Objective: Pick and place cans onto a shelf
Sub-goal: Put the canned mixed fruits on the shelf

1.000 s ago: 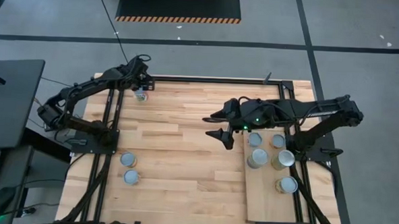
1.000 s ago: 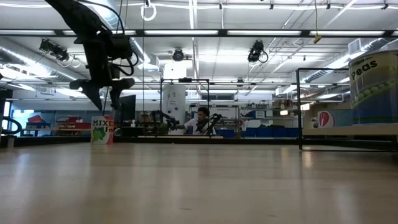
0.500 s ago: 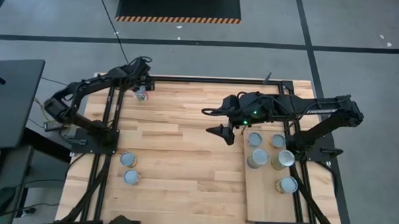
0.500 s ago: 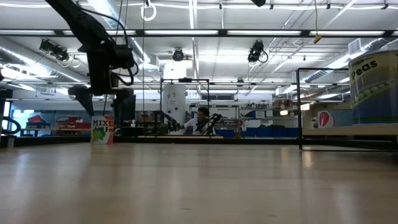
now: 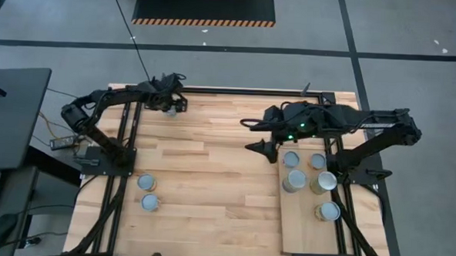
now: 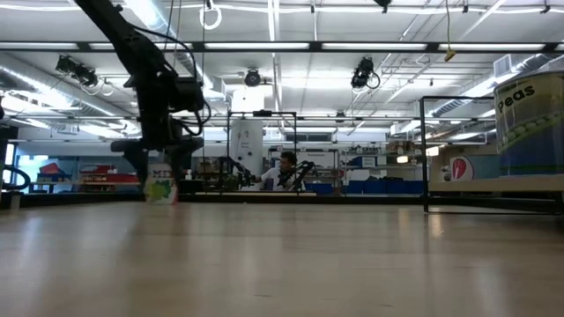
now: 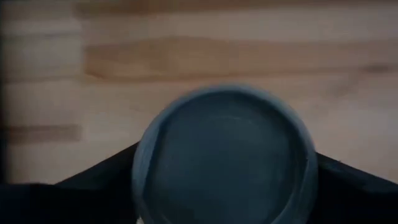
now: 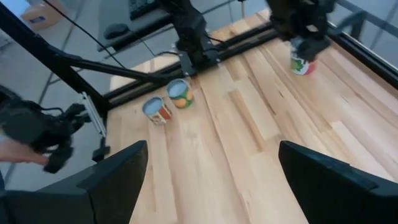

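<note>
Can [image 5: 170,108] at the table's far left corner sits directly under the left gripper [image 5: 172,105]; the left wrist view shows its grey lid [image 7: 225,155] between the dark fingers [image 7: 87,186]. A second ago this gripper hung above and beside the can; it has since swung over and dropped so the fingers straddle the label [image 6: 161,187]. Whether the jaws have closed on it cannot be told. Judgement: pick under way, lift not started. Five cans [image 5: 296,179] stand on the shelf [image 5: 308,232], just beside the right gripper [image 5: 258,135], whose fingers are spread and empty. Two more cans [image 5: 146,181] wait near the left arm's base.
</note>
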Controlling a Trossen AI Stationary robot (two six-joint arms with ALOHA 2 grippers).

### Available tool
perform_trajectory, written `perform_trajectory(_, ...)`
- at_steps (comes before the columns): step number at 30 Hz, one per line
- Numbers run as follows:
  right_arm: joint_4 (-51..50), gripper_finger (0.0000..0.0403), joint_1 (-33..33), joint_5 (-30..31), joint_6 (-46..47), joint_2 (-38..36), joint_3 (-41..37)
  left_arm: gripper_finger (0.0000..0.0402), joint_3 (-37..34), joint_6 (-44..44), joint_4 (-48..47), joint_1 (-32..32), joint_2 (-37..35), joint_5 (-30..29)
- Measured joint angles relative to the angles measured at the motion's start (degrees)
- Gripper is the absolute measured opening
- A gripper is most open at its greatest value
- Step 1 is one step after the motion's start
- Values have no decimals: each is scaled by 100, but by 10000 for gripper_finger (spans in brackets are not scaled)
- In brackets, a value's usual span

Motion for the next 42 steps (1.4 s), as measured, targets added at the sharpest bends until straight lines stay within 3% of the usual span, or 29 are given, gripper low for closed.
perform_trajectory(4,-540,359,-2,211,90,-340,0,283,0,-31,299,-804,0,69)
perform_trajectory(12,-923,348,-2,493,53,-728,0,290,0,-157,1977,-2505,0,57)
perform_trajectory(17,-1108,348,2,355,35,-747,0,295,12,700,2400,-3441,46,126)
perform_trajectory(22,-1274,348,3,102,17,-676,0,291,587,1521,1955,-4209,47,342)
perform_trajectory(30,-1421,348,19,-61,-460,-558,2,291,2219,2924,827,-4704,932,834)
perform_trajectory(35,-2162,348,284,-292,-918,-510,1,291,3184,4017,143,-4805,1763,1004)
perform_trajectory(42,-3075,348,945,-309,-825,-506,-7,307,3617,4907,98,-4963,2261,1488)
